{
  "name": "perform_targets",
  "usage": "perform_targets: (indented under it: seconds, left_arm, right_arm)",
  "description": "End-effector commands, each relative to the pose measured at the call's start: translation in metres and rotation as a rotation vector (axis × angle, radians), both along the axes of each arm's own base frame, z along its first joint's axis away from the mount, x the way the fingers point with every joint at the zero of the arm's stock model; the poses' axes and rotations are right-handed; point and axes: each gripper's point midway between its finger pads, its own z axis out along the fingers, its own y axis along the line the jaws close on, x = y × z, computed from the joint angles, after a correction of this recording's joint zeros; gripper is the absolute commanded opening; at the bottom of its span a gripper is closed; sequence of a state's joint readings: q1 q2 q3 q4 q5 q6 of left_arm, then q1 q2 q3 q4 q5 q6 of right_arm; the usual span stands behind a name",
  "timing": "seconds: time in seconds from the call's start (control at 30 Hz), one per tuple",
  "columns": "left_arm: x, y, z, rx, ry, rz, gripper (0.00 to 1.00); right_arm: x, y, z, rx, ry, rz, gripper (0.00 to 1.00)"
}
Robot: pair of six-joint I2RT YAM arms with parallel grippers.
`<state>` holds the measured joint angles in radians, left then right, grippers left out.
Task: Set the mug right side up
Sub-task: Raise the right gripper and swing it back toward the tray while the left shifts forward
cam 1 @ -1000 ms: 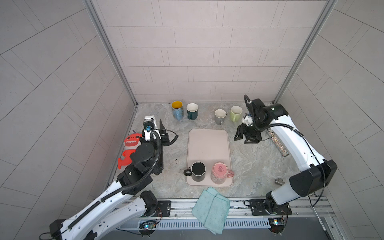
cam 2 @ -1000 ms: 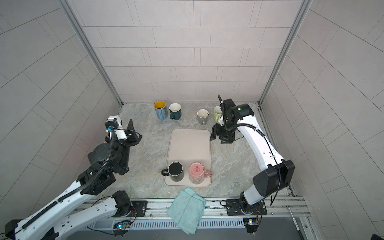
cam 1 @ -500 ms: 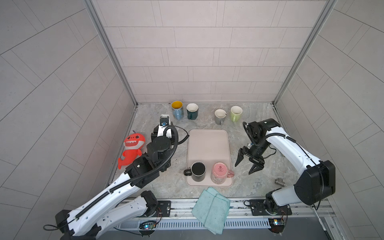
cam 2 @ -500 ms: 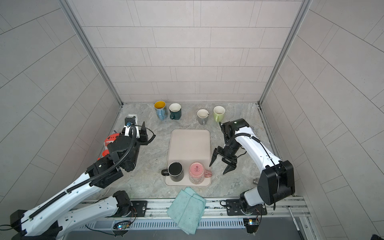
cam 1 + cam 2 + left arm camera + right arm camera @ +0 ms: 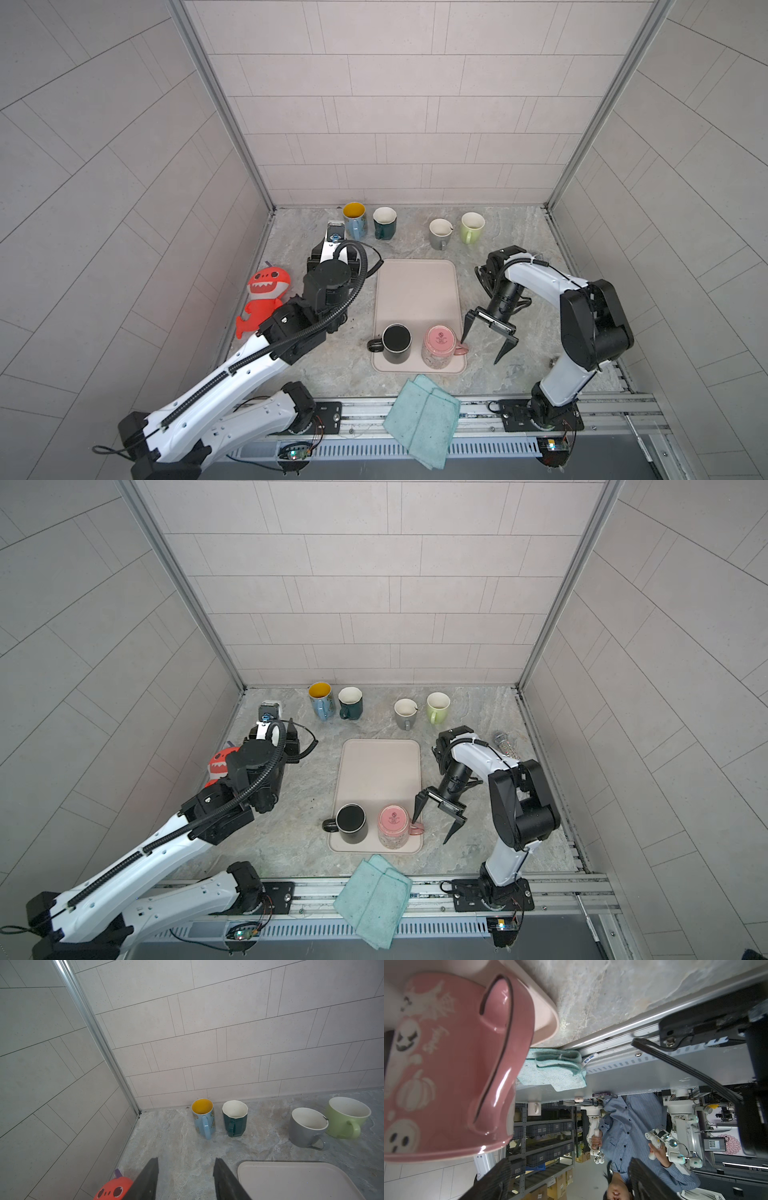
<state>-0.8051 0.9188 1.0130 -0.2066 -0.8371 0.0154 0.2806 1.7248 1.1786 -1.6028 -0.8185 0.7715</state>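
Observation:
The pink mug stands upside down at the near right corner of the beige mat, base up, its handle pointing right. The right wrist view shows its ghost-and-pumpkin side and handle close up. My right gripper is open just right of the mug, one fingertip by the handle, nothing between the fingers. My left gripper is open and empty over the bare counter left of the mat, facing the back wall.
A black mug stands upright on the mat left of the pink one. Several upright mugs line the back wall: blue, dark green, grey, light green. A red shark toy lies at the left wall, a teal cloth over the front edge.
My right arm has swung from the back, near the light green mug, forward to beside the pink mug, and its jaws have spread wider. My left arm has shifted right, toward the mat.

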Motion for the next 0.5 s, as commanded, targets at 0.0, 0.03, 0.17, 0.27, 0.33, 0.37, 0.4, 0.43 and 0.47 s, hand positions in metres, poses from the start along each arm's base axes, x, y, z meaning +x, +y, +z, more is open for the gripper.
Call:
perform_targets:
  seconds: [0.0,0.03,0.17,0.27,0.33,0.37,0.4,0.43,0.47]
  left_arm:
    - [0.001,0.005,0.014,-0.022,-0.014,0.009,0.48]
    - [0.002,0.005,0.014,-0.023,-0.014,0.008,0.48]
    - [0.006,0.008,0.015,-0.025,-0.011,0.019,0.48]
    - [0.008,0.013,0.017,-0.022,-0.01,0.039,0.48]
    - [0.01,0.015,0.017,-0.023,-0.009,0.045,0.48]
    - [0.01,0.016,0.017,-0.024,-0.009,0.048,0.48]
    - [0.011,0.017,0.017,-0.024,-0.008,0.05,0.48]
    - [0.012,0.018,0.017,-0.024,-0.007,0.05,0.48]
    - [0.013,0.018,0.016,-0.022,-0.003,0.051,0.48]
  right_arm:
    - [0.012,-0.002,0.0,-0.058,0.007,-0.017,0.9]
    - [0.018,-0.002,-0.002,-0.067,0.002,-0.02,0.9]
    - [0.022,-0.004,-0.007,-0.101,0.029,-0.026,0.91]
    - [0.019,-0.01,-0.015,-0.148,0.046,-0.044,0.91]
    - [0.019,-0.011,-0.022,-0.165,0.057,-0.065,0.91]
    - [0.02,-0.012,-0.026,-0.174,0.056,-0.071,0.91]
    - [0.022,-0.012,-0.03,-0.179,0.052,-0.078,0.91]
    - [0.023,-0.012,-0.034,-0.19,0.053,-0.086,0.91]
    - [0.026,-0.012,-0.038,-0.198,0.048,-0.101,0.91]
